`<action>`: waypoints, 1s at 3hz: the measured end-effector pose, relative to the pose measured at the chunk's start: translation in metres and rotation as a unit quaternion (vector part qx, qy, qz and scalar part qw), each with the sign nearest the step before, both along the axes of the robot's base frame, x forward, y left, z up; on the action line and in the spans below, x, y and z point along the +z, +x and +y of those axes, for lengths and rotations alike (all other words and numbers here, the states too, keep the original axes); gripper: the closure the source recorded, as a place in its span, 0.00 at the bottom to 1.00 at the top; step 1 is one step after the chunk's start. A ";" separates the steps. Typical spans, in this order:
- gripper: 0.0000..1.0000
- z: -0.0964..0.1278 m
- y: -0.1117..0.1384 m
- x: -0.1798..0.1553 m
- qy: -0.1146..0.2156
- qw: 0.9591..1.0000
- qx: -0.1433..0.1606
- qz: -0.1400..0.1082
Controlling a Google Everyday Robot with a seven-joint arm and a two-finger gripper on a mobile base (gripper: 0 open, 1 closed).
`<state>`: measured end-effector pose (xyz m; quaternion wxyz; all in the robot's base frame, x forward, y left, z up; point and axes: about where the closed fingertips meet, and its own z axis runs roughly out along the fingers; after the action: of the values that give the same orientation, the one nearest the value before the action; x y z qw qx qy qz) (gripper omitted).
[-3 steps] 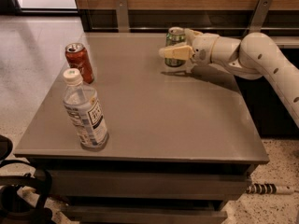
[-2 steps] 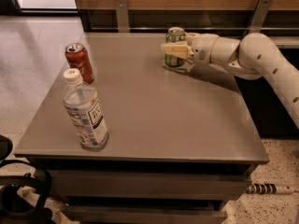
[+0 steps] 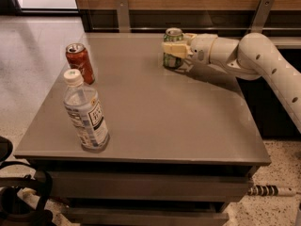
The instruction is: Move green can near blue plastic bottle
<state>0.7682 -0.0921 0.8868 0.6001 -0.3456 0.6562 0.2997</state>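
Note:
The green can (image 3: 172, 61) stands at the far middle of the grey table (image 3: 160, 121), its silver top showing. My gripper (image 3: 172, 48) reaches in from the right and is shut around the can's middle, with one pale finger (image 3: 175, 49) lying across its front. The blue plastic bottle (image 3: 86, 113), clear with a white cap and a pale label, stands upright near the table's front left corner, far from the can.
A red-brown can (image 3: 80, 63) stands upright at the left edge, just behind the bottle. My white arm (image 3: 263, 60) spans the table's far right. A wooden wall with metal brackets (image 3: 123, 13) runs behind the table. Dark equipment (image 3: 19, 197) sits at the lower left.
The gripper has closed in on the green can, and can and gripper have shifted slightly left. The bottle and the red-brown can have not moved.

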 end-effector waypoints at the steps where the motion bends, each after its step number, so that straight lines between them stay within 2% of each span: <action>1: 1.00 0.003 0.000 0.000 0.000 1.000 0.002 0.000; 2: 1.00 0.003 0.000 0.000 0.000 1.000 0.002 0.000; 3: 1.00 0.005 -0.019 0.024 -0.003 1.000 0.008 -0.007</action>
<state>0.7489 -0.0874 0.9104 0.6014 -0.3547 0.6501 0.2998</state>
